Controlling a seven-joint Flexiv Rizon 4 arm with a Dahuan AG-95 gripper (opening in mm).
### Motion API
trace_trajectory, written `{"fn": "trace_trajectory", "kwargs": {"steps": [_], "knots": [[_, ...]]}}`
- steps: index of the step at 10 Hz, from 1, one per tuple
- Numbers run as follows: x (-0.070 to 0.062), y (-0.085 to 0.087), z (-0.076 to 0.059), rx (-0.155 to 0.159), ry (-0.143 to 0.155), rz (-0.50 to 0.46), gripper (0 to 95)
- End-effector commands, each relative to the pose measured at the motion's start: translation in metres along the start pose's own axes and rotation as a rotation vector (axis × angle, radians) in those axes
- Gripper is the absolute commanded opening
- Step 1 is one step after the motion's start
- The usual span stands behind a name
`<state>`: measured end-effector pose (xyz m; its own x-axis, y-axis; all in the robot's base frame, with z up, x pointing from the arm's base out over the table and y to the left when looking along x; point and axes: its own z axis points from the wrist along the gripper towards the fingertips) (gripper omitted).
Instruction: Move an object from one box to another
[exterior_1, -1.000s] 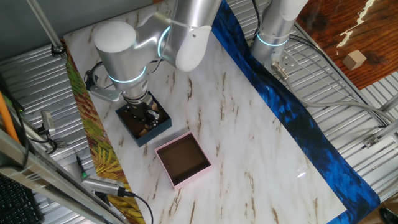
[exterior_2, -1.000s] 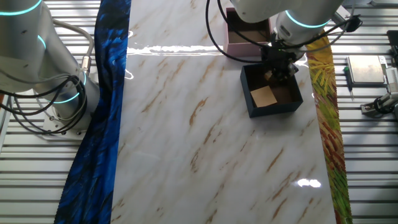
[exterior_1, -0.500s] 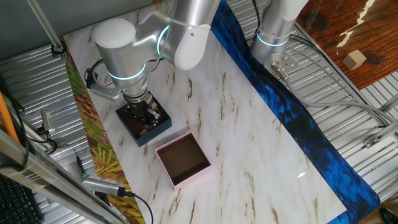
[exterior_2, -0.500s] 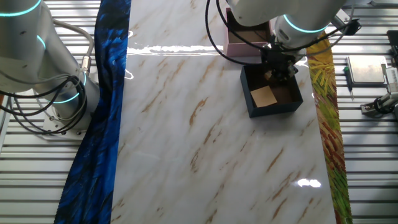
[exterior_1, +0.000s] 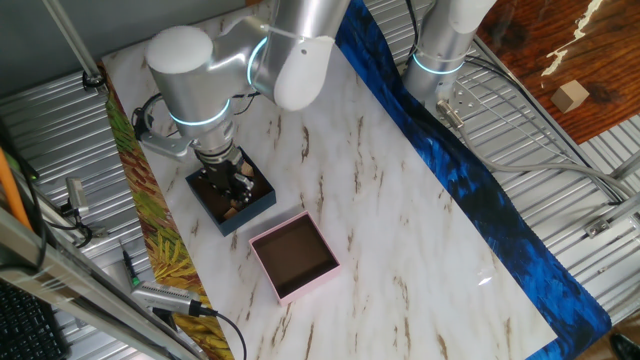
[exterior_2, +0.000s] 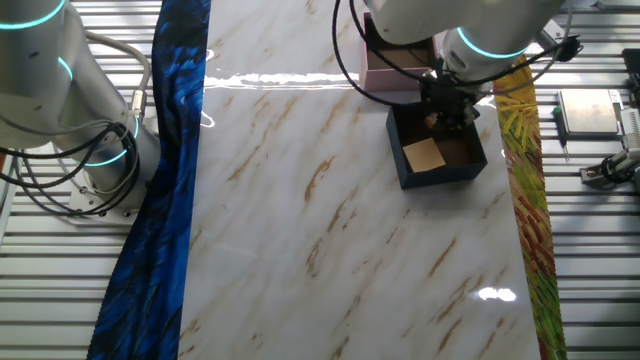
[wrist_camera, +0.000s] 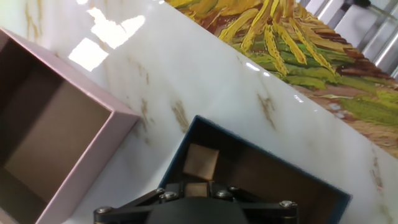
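Note:
The dark navy-blue box (exterior_1: 250, 216) with a brown inside stands near the table's left edge; it also shows in the other fixed view (exterior_2: 440, 181) and in the hand view (wrist_camera: 267, 180). My gripper (exterior_1: 232, 186) is down inside it, shut on a small tan wooden block (wrist_camera: 198, 188) between the fingertips. A second tan block (exterior_2: 425, 155) lies loose on the box floor, just ahead of the fingers in the hand view (wrist_camera: 201, 162). The pale pink box (exterior_1: 310, 286) stands beside the navy box and holds nothing; its wall shows in the hand view (wrist_camera: 93, 165).
A yellow-green leaf-patterned strip (exterior_1: 150, 230) runs along the table edge next to the navy box. A blue cloth strip (exterior_1: 470, 170) runs along the opposite edge. A second arm's base (exterior_1: 440, 60) stands behind it. Cables and tools lie on the metal slats.
The arm's upper joints have shifted slightly left and up. The gripper stays in the navy box, closed on the block. The boxes have not moved.

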<state>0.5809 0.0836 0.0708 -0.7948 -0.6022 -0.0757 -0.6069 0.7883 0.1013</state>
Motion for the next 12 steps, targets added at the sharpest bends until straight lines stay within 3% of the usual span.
{"fn": "trace_trajectory", "kwargs": {"steps": [1, 3, 4, 9, 12], "knots": [[0.003, 0.002, -0.034, 0.000, 0.015, 0.001, 0.0], [0.000, 0.006, -0.079, -0.008, 0.047, 0.012, 0.0], [-0.003, 0.008, -0.089, -0.003, 0.060, 0.017, 0.0], [-0.011, 0.018, -0.095, 0.003, 0.051, 0.085, 0.0], [-0.030, 0.036, -0.093, 0.007, 0.046, 0.141, 0.0]]}}
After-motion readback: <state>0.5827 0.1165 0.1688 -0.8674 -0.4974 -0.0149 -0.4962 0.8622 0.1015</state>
